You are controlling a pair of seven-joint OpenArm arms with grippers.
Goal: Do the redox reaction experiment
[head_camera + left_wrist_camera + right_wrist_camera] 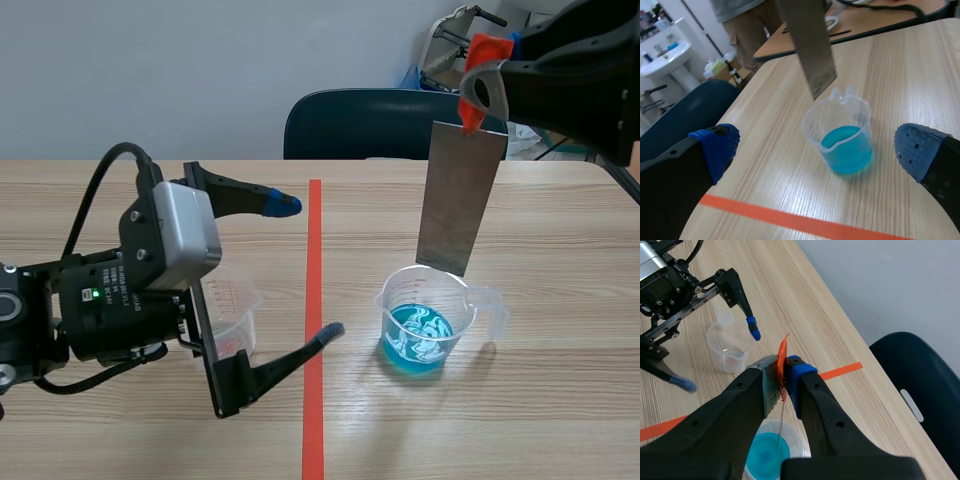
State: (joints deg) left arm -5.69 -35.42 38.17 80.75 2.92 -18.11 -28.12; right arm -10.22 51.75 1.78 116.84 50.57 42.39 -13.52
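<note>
**Plate hanging right over the blue beaker**

The right gripper (782,385) is clamped on the top end of the metal plate (460,195). The plate hangs long axis vertical, its lower edge just above the rim of the beaker (425,322) of blue liquid. Straight down looks like the move. The left gripper (308,268) sits wide open nearby.

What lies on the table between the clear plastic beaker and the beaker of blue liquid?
Between them, the scene view shows only the orange-red tape line on bare wood, with one finger of the open left gripper stretched across it.
</note>
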